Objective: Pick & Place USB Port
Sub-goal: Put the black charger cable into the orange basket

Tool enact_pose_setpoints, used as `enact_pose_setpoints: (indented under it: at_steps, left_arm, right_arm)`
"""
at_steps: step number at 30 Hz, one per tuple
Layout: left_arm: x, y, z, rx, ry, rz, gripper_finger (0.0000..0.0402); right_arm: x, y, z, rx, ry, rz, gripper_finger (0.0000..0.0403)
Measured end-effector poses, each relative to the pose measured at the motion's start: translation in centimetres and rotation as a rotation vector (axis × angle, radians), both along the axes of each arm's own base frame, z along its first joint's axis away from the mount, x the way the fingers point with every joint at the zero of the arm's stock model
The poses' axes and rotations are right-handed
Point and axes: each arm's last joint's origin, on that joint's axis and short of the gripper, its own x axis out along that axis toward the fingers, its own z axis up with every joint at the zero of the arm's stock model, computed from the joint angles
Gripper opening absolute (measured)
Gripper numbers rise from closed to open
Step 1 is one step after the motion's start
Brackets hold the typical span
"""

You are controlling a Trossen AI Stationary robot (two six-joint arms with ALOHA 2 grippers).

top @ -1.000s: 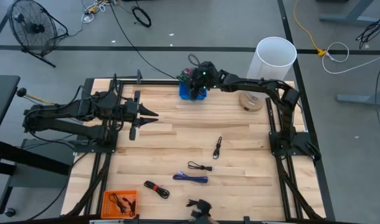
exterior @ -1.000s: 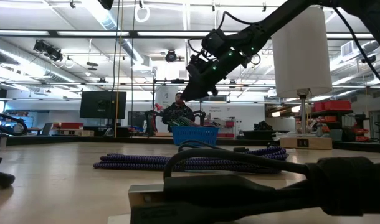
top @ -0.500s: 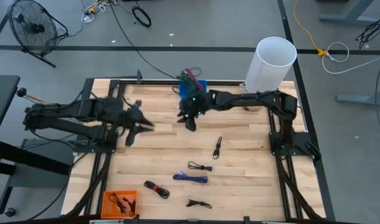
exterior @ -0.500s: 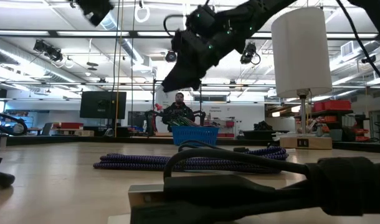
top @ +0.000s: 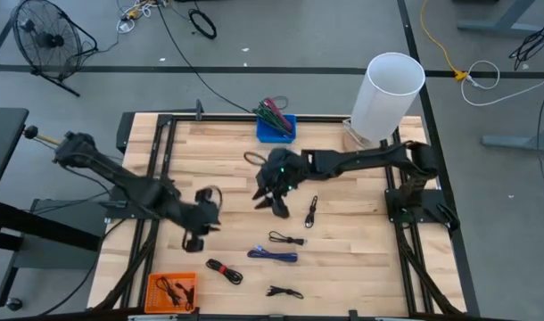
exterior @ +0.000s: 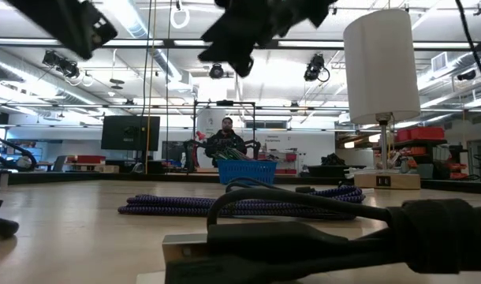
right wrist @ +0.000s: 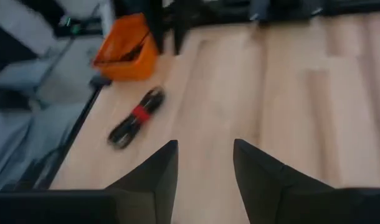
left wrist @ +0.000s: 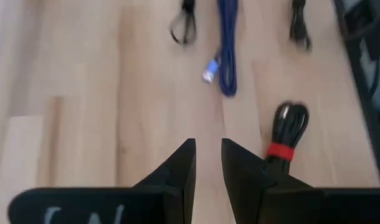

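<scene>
Your left gripper (left wrist: 207, 163) has its jaws parted by a narrow gap, nothing between them, well above the desk (top: 361, 267) toward its left edge. Just ahead lies the red-banded cable (left wrist: 285, 132), with the blue cable (left wrist: 226, 62) beyond. Your right gripper (right wrist: 204, 163) hangs mid-desk, jaws spread and empty. This looks like the approach to a pick: next, centre on one cable. Orange bin (top: 172, 290) waits at the near-left corner.
</scene>
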Motion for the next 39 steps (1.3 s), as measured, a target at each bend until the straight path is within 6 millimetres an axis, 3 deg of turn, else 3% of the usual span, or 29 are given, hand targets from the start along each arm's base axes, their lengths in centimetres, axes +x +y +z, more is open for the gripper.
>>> enact_pose_setpoints:
  at_steps: [9, 13, 20, 28, 39]
  left_arm:
    - [2.4, -5.8, -5.5, -0.019, 0.123, -0.154, 0.0080]
    - [2.7, -7.5, -7.5, -0.035, 0.175, -0.207, 0.0080]
    - [2.8, -8.7, -10.1, -0.015, 0.240, -0.189, 0.0080]
    - [3.4, -9.2, -11.5, -0.015, 0.250, -0.189, 0.0080]
    - [3.9, -9.4, -10.8, 0.001, 0.220, -0.158, 0.0094]
  right_arm:
    - [-1.3, 4.9, 1.7, -0.057, -0.021, 0.048, 0.0154]
    - [-1.6, 5.7, 1.8, -0.083, -0.019, 0.036, 0.0154]
    - [-1.6, 5.8, 1.8, -0.096, -0.025, 0.025, 0.0154]
    - [-1.6, 5.7, 1.8, -0.116, -0.024, 0.010, 0.0154]
    - [-1.6, 5.7, 1.8, -0.122, -0.029, 0.015, 0.0154]
